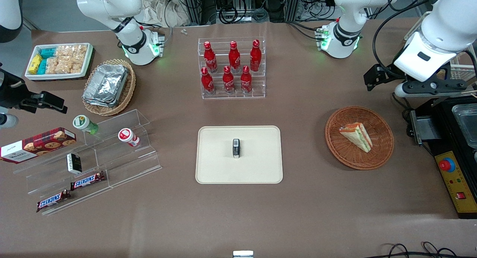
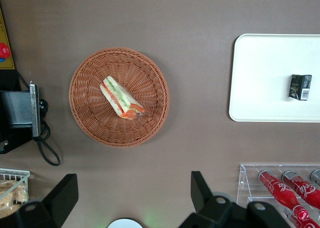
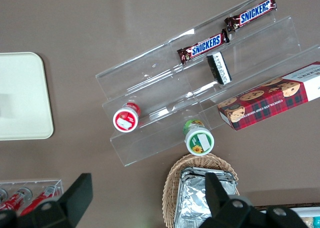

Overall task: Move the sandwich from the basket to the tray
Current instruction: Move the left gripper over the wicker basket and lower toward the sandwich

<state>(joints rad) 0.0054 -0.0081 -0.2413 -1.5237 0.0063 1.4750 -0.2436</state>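
Left wrist view gives us the gripper (image 2: 135, 198) with its two dark fingers (image 2: 62, 193) spread wide apart and nothing between them, hanging high above bare brown table. The sandwich (image 2: 121, 98) is well clear of those fingers, lying on its side in the middle of the basket (image 2: 87, 118), red and green filling showing along its cut edge. From the front, the gripper (image 1: 380, 81) hovers up at the working arm's end of the table, farther from the camera than the basket (image 1: 380, 153), and the sandwich (image 1: 357, 136) sits low in the weave, untouched. Off toward the table's middle lies the tray (image 1: 216, 168), well apart from the basket, carrying one small dark packet (image 1: 236, 148) at its centre. Farther from the camera stands a clear rack of red bottles (image 1: 233, 66).
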